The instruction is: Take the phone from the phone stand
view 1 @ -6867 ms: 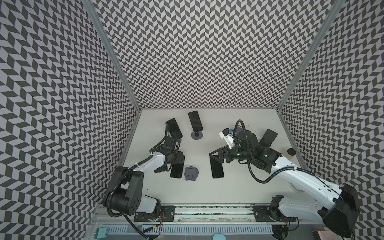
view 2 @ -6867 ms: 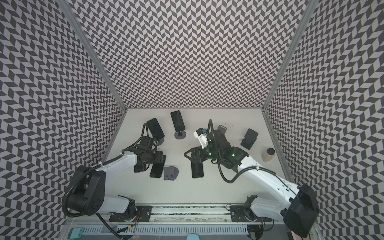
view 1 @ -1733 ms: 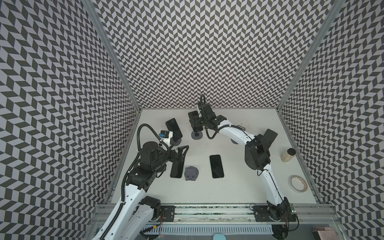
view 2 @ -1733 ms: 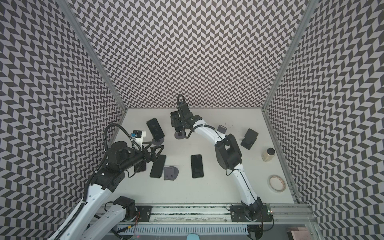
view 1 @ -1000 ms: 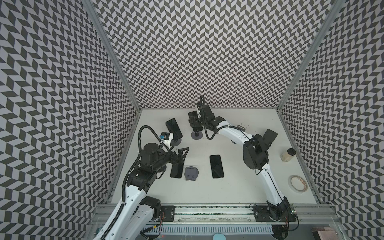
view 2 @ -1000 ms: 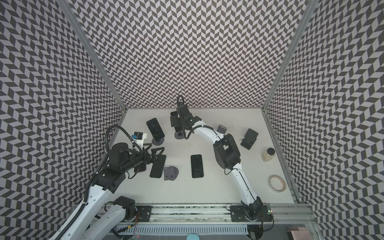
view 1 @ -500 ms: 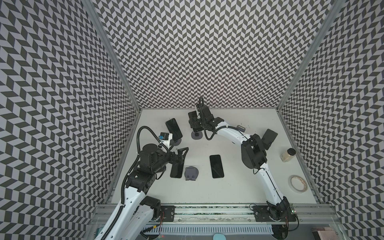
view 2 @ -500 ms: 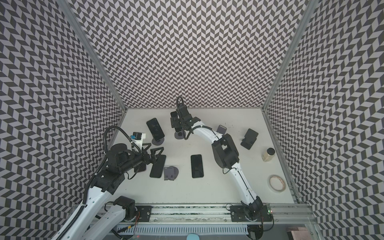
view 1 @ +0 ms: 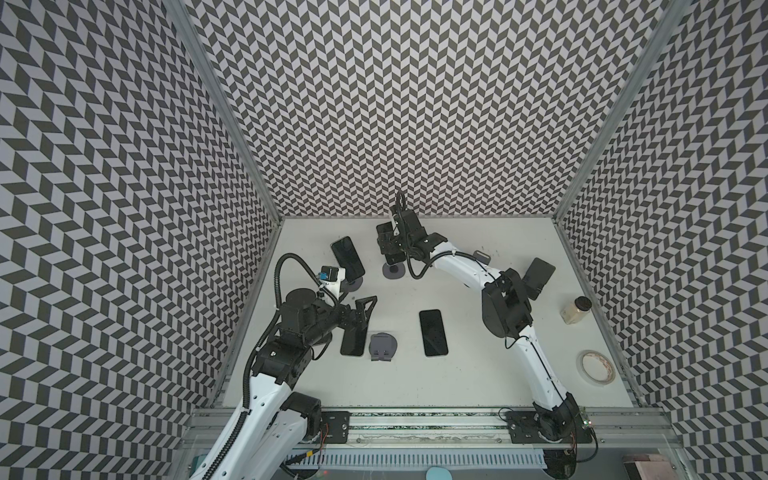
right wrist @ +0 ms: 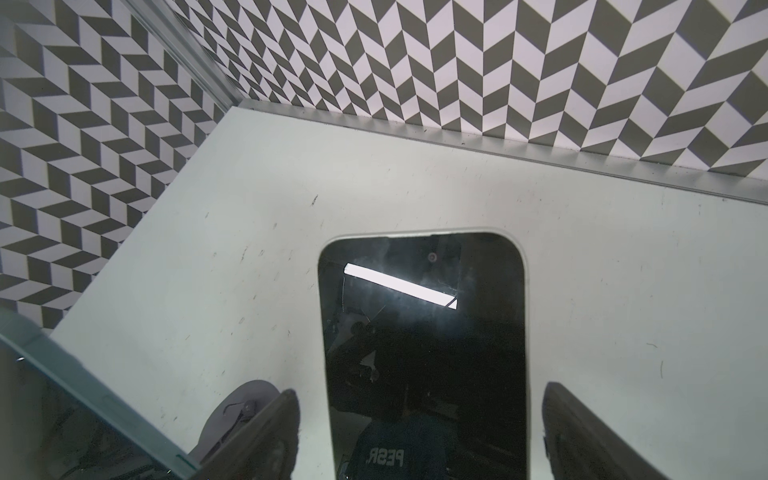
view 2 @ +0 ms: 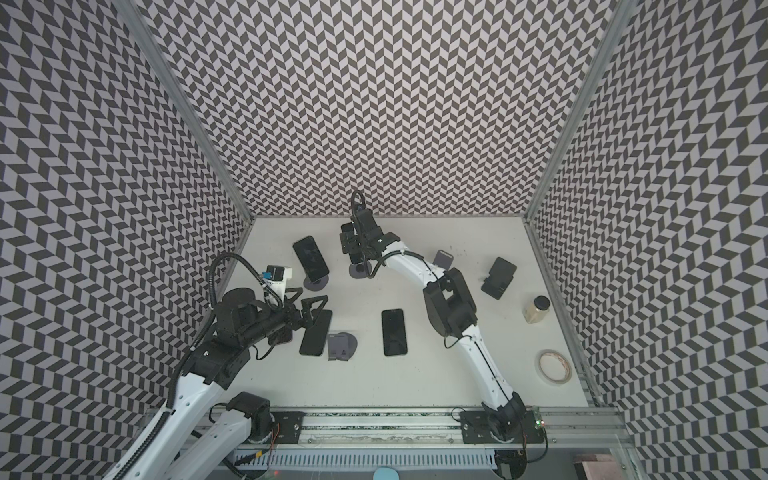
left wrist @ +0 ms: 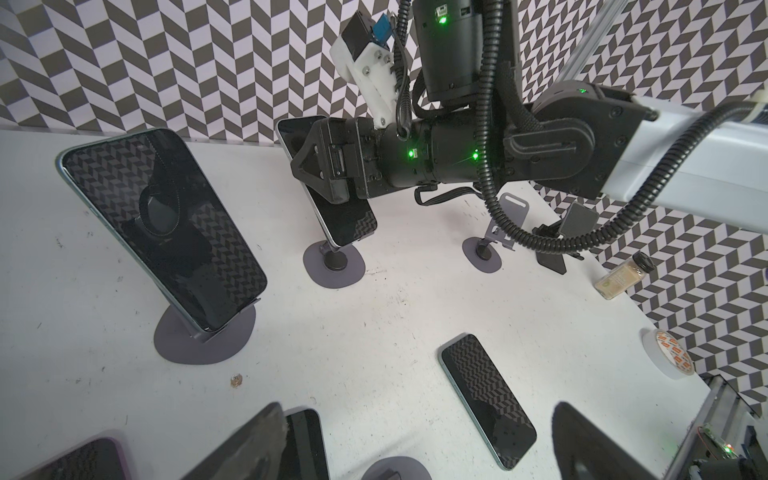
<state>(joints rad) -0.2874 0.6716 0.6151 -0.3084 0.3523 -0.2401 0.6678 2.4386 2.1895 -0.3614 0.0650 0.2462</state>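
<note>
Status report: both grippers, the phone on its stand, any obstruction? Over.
Left gripper open, empty. Right gripper open, straddling the phone, not touching. Phone on stand. Nothing blocking.

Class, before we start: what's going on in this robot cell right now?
The right gripper straddles the phone propped on the rear phone stand, jaws open with gaps on both sides, so it isn't gripped yet. The left gripper hangs open near a flat phone lying on the table.
</note>
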